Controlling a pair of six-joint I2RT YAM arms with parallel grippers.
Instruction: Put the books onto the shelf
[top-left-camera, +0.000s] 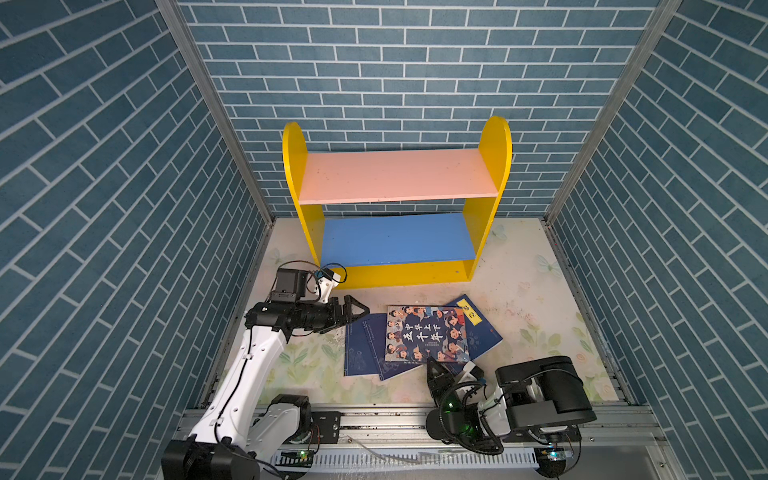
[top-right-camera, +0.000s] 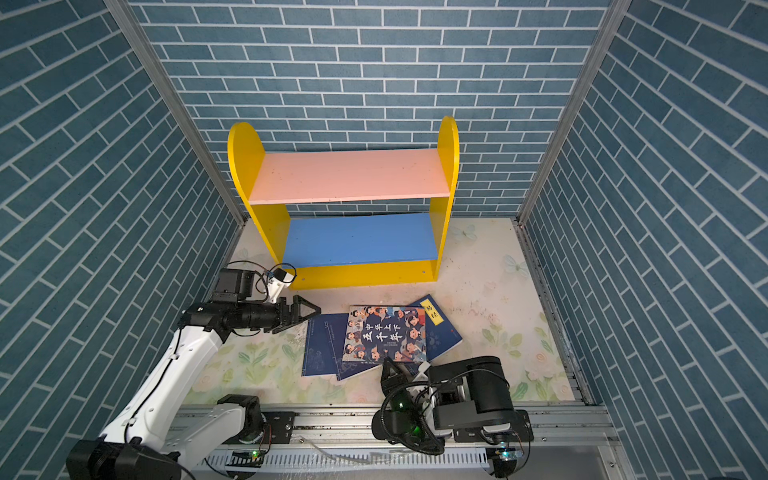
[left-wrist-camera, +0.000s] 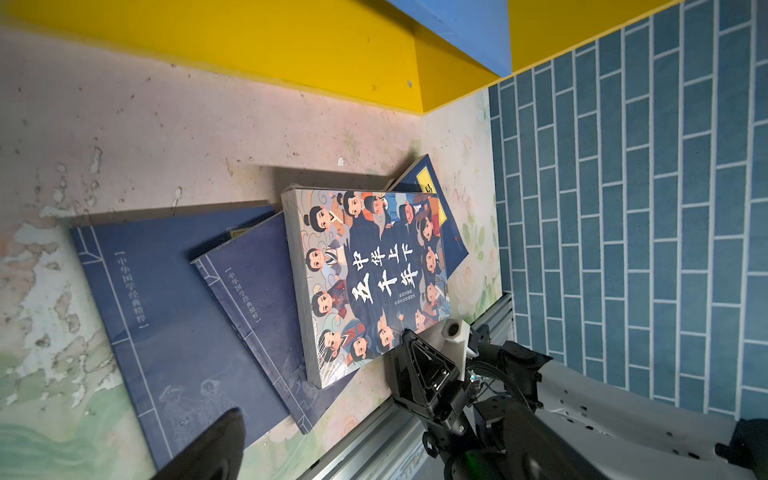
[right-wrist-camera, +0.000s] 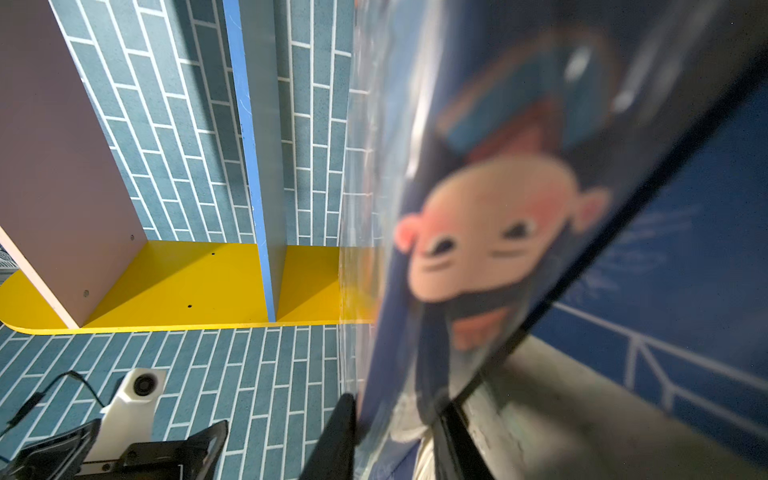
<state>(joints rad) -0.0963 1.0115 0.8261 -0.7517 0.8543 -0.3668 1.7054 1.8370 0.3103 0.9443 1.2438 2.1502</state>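
In both top views: shelf (top-left-camera: 395, 275) upright at the far end of the surface (top-left-camera: 536, 291), back against the brick-patterned wall. In front of it, apart from its yellow base, the books in a loose heap flat on the surface. Thick book (top-left-camera: 426, 334) on top, cover up. Thin navy books (top-left-camera: 360, 353) fanned out from under its left side. Labelled navy book (top-left-camera: 484, 332) sticking out at its far right corner. Left jaws spread wide and holding nothing, level above the surface, pointing rightward, tips just beside the far left corner of the thin navy books (top-right-camera: 322, 349). Right jaws at the near edge of the thick book (top-right-camera: 384, 334), about midway along it, reaching in from the near side.

In the left wrist view: thick book (left-wrist-camera: 365, 278) in glossy wrap, lying across two thin navy books (left-wrist-camera: 166, 311), shelf (left-wrist-camera: 249, 50) beyond. One black finger (left-wrist-camera: 424, 365) of the right jaws laid over the cover at the book's near edge.

In the right wrist view: thick book (right-wrist-camera: 498, 216) close up and blurred, filling much of the picture, its edge sandwiched between the two black fingers (right-wrist-camera: 336, 428). Right jaws narrowed to the book's thickness and clamped on it. Shelf (right-wrist-camera: 166, 286) farther off against the wall.
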